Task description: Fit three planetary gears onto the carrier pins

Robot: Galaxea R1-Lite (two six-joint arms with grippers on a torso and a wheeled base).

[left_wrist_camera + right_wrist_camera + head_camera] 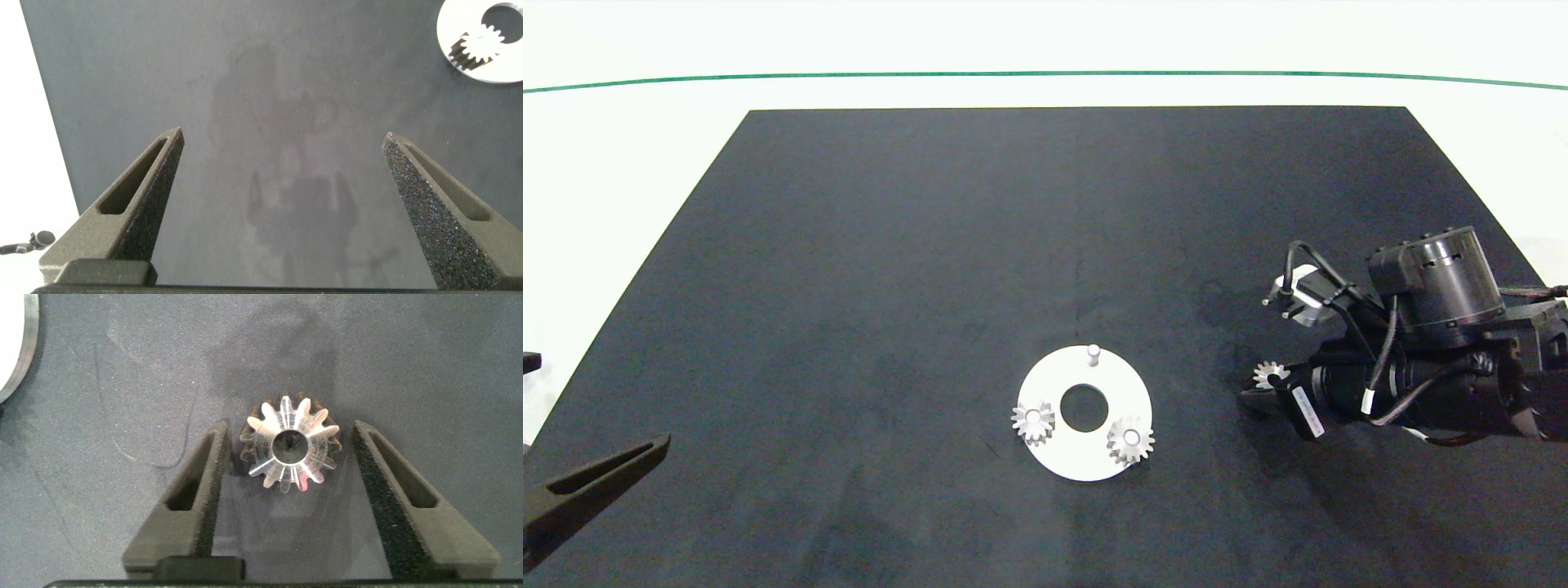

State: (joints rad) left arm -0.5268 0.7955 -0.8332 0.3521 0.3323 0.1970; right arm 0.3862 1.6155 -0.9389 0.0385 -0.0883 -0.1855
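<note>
Right gripper (286,457) open astride third gear (288,446), at disc's (1045,453) three o'clock; uneven closing could tip it.

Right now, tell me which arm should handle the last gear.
Right. The right claw already straddles the third planetary gear lying on the mat, fingers open on either side of it, beside the carrier disc. The left claw sits open above the mat's near left edge, holding nothing.
</note>
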